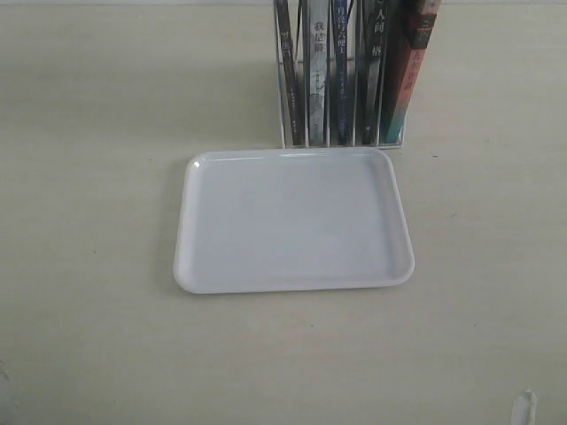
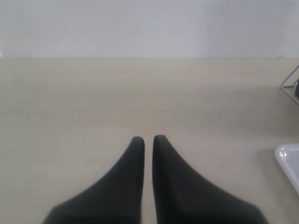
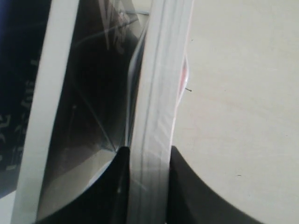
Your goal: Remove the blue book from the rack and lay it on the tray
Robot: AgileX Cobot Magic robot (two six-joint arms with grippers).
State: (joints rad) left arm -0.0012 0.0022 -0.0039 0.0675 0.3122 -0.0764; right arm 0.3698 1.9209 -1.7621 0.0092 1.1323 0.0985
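Note:
The blue book [image 1: 341,71] stands in the wire rack [image 1: 292,133] with its dark blue spine facing out, in the middle slot among several books. The white tray [image 1: 292,221] lies flat in front of the rack with nothing in it. My right gripper [image 3: 148,150] is shut on the white page block of the outermost book [image 3: 159,84]. Bare table lies beside that book and a red trace shows at its cover edge, so it looks like the red-spined book [image 1: 409,71]. My left gripper [image 2: 148,139] is shut on nothing, low over bare table. Neither gripper shows in the exterior view.
A corner of the tray [image 2: 287,161] and a wire foot of the rack [image 2: 289,84] sit at the edge of the left wrist view. A pale-spined book and a black-spined one flank the blue one. A small pale tip [image 1: 524,407] pokes in at the exterior view's lower right.

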